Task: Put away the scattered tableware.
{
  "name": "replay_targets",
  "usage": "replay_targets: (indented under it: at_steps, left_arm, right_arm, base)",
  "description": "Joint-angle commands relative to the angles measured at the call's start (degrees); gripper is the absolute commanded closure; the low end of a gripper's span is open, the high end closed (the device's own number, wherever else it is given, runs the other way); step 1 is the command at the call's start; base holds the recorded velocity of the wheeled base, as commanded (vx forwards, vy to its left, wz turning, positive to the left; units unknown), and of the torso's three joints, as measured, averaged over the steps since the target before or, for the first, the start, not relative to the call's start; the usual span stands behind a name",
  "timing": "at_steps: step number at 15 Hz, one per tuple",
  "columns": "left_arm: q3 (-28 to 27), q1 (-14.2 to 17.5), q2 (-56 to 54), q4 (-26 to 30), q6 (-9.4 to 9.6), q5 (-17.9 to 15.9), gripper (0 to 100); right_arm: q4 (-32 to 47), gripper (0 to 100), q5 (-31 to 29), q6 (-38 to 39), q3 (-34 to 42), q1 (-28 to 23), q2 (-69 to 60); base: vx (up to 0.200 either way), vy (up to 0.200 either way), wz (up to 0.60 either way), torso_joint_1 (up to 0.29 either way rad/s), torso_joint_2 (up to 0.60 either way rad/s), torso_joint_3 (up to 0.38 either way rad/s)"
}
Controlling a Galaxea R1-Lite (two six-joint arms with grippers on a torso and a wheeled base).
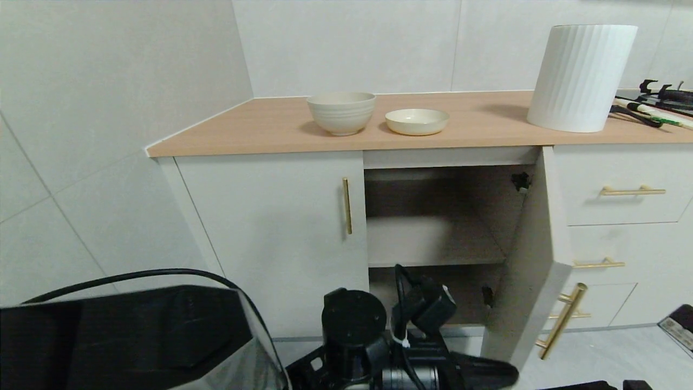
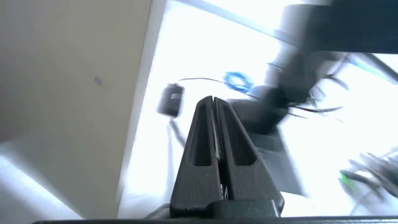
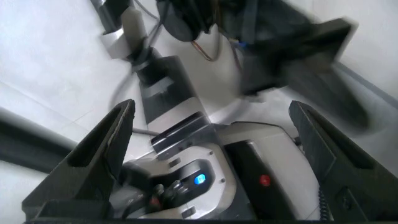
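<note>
Left gripper (image 2: 212, 102): fingers (image 2: 199, 137) are resting pressed together; right gripper (image 3: 211, 118): fingers (image 3: 102, 149) are standing spread wide. On the wood surface (image 1: 243, 132), L to R, a ribbed bowl (image 1: 341, 112) is sitting just beside a shallow dish (image 1: 417, 121), w/ a tall white ribbed container (image 1: 582, 76) standing well apart at the R. Below the dish, the cabinet door (image 1: 533, 260) is hanging open, exposing a shelf (image 1: 433, 241).
</note>
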Motion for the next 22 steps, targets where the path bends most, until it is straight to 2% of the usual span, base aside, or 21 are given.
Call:
replay_targets:
  at_steps: [1,6,8,11,12,13,14,15,16,17,19,20,22]
  left_arm:
    - [2.4,0.5,-4.2,-1.4,-0.64,0.1,100]
    - [1.2,9.4,-3.7,-0.3,0.32,0.4,100]
    - [2.7,14.3,-7.9,3.5,3.05,1.6,100]
    - [4.5,20.4,-18.1,16.8,7.62,4.1,100]
    - [4.8,21.6,-21.4,20.5,8.58,4.8,100]
    - [5.3,23.3,-27.2,26.8,9.55,5.6,100]
    - [5.7,24.1,-30.2,29.9,9.55,6.0,100]
    - [6.3,25.9,-35.4,35.5,9.55,6.2,100]
    - [6.9,26.7,-37.5,37.8,9.55,6.2,100]
    - [8.2,28.8,-42.0,42.2,9.55,6.7,100]
    - [9.3,32.2,-47.0,46.0,9.46,8.2,100]
    - [9.4,34.1,-48.8,47.3,9.29,8.7,0]
    - [9.1,37.8,-52.1,49.6,9.2,9.0,0]
  right_arm:
    - [0.0,0,0.4,0.0,0.9,0.3,-2.8]
    - [0.0,0,-3.5,0.0,0.2,-0.3,-1.9]
    - [0.0,0,-6.0,0.0,-1.3,-3.5,0.4]
    - [0.0,0,-14.9,0.0,-4.2,-8.7,5.2]
    - [0.0,0,-17.9,0.0,-4.6,-9.2,6.3]
    - [0.0,0,-22.2,-0.4,-4.9,-9.9,7.7]
    - [0.0,0,-23.9,-0.5,-5.0,-9.9,7.8]
    - [0.0,0,-26.0,-0.5,-5.6,-9.9,7.7]
    - [0.1,0,-26.4,-0.5,-6.0,-10.0,7.6]
    - [0.9,0,-26.5,-0.6,-7.7,-10.0,7.8]
    - [5.6,0,-26.5,-2.8,-12.5,-10.1,9.3]
    - [8.3,0,-26.5,-3.5,-16.6,-10.5,10.7]
    - [12.3,0,-26.5,-3.8,-23.6,-11.1,14.1]
  base:
    - [0.0,0.0,0.0,0.0,0.0,0.0]
    - [0.0,0.0,0.0,0.0,0.0,0.0]
    - [0.0,0.0,0.0,0.0,0.0,0.0]
    - [0.0,0.0,0.0,0.0,0.0,0.0]
    - [0.0,0.0,0.0,0.0,0.0,0.0]
    - [0.0,0.0,0.0,0.0,0.0,0.0]
    - [0.0,0.0,0.0,0.0,0.0,0.0]
    - [0.0,0.0,0.0,0.0,0.0,0.0]
    - [0.0,0.0,0.0,0.0,0.0,0.0]
    - [0.0,0.0,0.0,0.0,0.0,0.0]
    - [0.0,0.0,0.0,0.0,0.0,0.0]
    - [0.0,0.0,0.0,0.0,0.0,0.0]
    - [0.0,0.0,0.0,0.0,0.0,0.0]
